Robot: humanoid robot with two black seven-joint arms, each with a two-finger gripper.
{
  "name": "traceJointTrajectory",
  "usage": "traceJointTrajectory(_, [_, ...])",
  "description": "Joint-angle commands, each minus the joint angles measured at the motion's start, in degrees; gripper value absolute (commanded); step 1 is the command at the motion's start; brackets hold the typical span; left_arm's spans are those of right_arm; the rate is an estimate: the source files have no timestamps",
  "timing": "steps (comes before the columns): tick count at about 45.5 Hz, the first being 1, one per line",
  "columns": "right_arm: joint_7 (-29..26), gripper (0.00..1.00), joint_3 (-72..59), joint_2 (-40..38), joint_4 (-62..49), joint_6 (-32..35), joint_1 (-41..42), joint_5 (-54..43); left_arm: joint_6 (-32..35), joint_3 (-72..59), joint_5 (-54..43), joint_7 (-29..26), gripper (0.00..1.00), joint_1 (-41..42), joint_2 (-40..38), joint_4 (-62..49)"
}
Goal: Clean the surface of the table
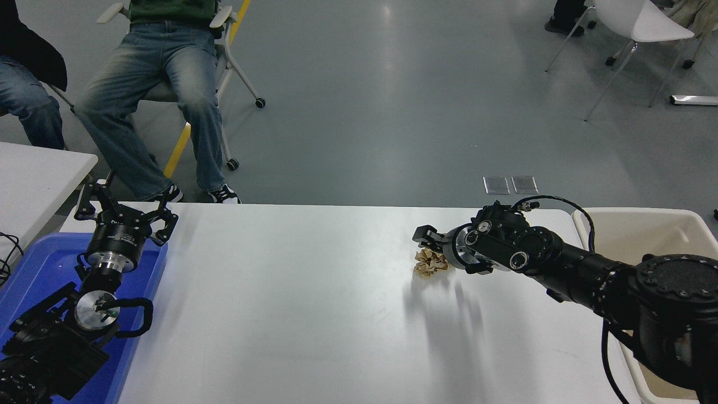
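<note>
My right gripper (431, 247) low over crumpled paper wad (429, 264) on far right part of white table (291, 303). Jaws apart, straddling wad's top. Grasp step in hand. Next: close gently, lift, carry to beige bin (645, 230) alongside. Left gripper (120, 216) parked lower left, spread wide.

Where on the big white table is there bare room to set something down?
The table surface is bare across its middle and near edge, between the blue tray under the parked left gripper and the crumpled paper wad. It is crowded around the wad, where the right gripper sits over it, and toward the beige bin.
</note>
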Motion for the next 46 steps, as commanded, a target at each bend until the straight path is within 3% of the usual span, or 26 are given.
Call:
traceJointTrajectory(1, [2.0,0.94,-0.4,0.0,0.2,-1.2,-0.8,-0.7,0.0,0.0,0.0,0.0,1.00,0.0,0.0,0.0])
traceJointTrajectory(17, [5.9,0.48,-0.5,0.0,0.2,-1.2,-0.8,-0.8,0.0,0.0,-0.1,0.0,1.00,0.0,0.0,0.0])
traceJointTrajectory(20, [6.0,0.43,-0.6,0.0,0.1,-1.2,-0.8,-0.8,0.1,0.0,0.0,0.0,1.00,0.0,0.0,0.0])
traceJointTrajectory(22, [6.2,0.28,-0.6,0.0,0.0,-1.3,-0.8,-0.8,0.1,0.0,0.0,0.0,1.00,0.0,0.0,0.0])
traceJointTrajectory(28, [9.8,0.01,-0.5,0.0,-0.2,-3.2,-0.8,-0.8,0.0,0.0,0.0,0.0,1.00,0.0,0.0,0.0])
traceJointTrajectory(36, [12.6,0.00,0.2,0.0,-0.3,-7.5,-1.0,0.2,0.0,0.0,-0.1,0.0,1.00,0.0,0.0,0.0])
traceJointTrajectory(46, [16.9,0.00,0.6,0.0,-0.1,-7.4,-1.9,0.5,0.1,0.0,-0.1,0.0,1.00,0.0,0.0,0.0])
